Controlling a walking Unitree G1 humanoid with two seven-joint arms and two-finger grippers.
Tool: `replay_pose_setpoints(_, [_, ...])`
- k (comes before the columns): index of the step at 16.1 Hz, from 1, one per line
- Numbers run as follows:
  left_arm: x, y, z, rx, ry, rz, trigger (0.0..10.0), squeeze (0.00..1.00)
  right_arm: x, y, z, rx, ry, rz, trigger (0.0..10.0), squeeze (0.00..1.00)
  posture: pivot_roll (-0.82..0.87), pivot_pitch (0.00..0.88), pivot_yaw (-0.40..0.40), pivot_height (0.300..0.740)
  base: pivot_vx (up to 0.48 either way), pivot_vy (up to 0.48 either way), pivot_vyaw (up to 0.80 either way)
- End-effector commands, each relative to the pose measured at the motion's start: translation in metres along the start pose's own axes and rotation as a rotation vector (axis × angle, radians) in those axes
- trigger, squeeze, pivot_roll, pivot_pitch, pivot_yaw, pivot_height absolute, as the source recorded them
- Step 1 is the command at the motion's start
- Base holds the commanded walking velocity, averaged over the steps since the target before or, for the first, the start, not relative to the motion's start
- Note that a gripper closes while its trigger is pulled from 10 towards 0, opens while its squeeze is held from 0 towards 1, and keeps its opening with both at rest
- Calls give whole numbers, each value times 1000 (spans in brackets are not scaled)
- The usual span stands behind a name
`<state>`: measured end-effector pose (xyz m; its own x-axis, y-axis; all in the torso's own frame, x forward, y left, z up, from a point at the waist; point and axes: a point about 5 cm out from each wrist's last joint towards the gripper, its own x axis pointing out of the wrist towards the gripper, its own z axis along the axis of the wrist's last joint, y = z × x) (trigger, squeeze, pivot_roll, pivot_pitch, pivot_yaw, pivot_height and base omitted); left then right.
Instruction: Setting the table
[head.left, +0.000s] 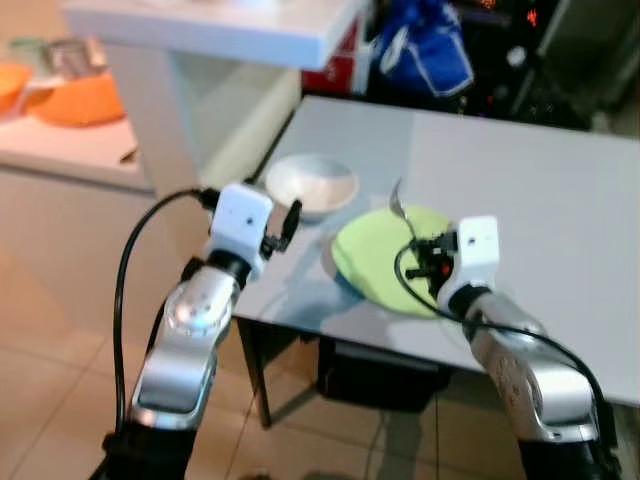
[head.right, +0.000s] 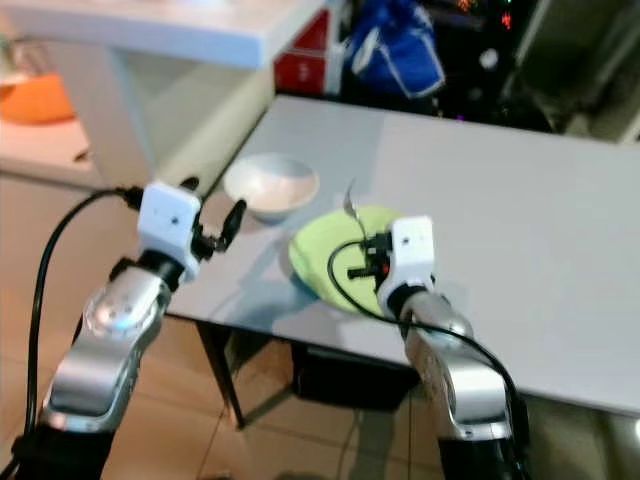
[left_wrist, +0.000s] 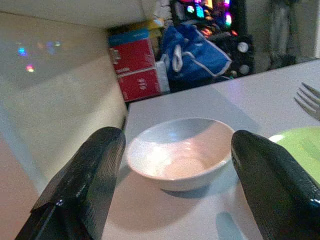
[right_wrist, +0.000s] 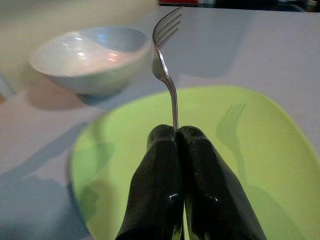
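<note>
A lime green plate (head.left: 385, 255) lies near the front edge of the grey table (head.left: 520, 190). Just left of it sits a white bowl (head.left: 311, 185). My right gripper (right_wrist: 176, 136) hovers over the plate, shut on the handle of a silver fork (right_wrist: 165, 60) whose tines point up toward the bowl. The fork (head.left: 398, 205) also rises from the gripper in the left eye view. My left gripper (left_wrist: 175, 150) is open, its fingers (left_wrist: 87, 185) spread wide just short of the white bowl (left_wrist: 180, 152), at the table's front left corner.
A white counter (head.left: 210, 30) stands to the left, with orange dishes (head.left: 75, 100) on a lower surface beyond. A blue bag (head.left: 420, 45) and red boxes (left_wrist: 135, 65) sit behind the table. The table's right half is bare. Tiled floor (head.left: 60, 400) lies below.
</note>
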<state>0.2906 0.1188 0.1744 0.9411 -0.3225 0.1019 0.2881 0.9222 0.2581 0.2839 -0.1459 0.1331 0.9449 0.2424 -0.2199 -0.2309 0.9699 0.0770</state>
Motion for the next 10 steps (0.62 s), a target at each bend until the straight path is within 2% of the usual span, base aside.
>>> replay_pose_setpoints(1, [-2,-8,4,-5,-22,-46,10000,0,-3,-9,2,-2,2,-34,10000,0,-29,0,-29,740,0,0,0])
replay_pose_setpoints(5, [-9,-11,-1,-19,0,-96,10000,0,5,-12,1,3,19,-55,10000,0,-36,0,-25,740,0,0,0])
replay_pose_setpoints(7, [-11,-11,-5,-12,19,-111,10000,0,21,-7,-9,10,68,-28,10000,0,-28,0,-30,740,0,0,0])
replay_pose_setpoints(10, [-17,-10,-10,-11,43,-119,10000,0,43,1,-17,71,102,-46,10000,0,-20,0,-34,740,0,0,0])
